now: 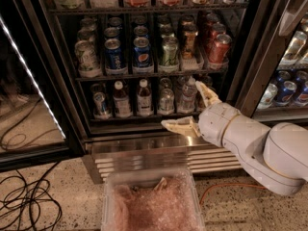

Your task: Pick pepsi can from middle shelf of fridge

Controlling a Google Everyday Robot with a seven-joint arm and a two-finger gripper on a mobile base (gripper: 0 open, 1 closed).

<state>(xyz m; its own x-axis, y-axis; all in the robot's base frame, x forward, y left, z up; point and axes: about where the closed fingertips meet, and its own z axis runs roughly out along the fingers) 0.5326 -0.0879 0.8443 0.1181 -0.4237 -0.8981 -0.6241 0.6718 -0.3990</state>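
Gripper, jaws wide, below middle shelf edge

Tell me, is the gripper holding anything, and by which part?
Nothing is held. The gripper, fingers open, sits by the lower bottle shelf; the blue aluminium pepsi can stands untouched on the dark metal middle shelf.

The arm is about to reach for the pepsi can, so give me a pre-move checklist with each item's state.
1. Door of the fridge open: ok, it is swung out at left.
2. The pepsi can located: ok, upright at the front of the middle shelf, between a blue can and a green can.
3. The gripper open: ok, fingers spread wide.
4. The gripper empty: ok.
5. The gripper level with the pepsi can: not ok, it is lower and to the right, in front of the bottle shelf.
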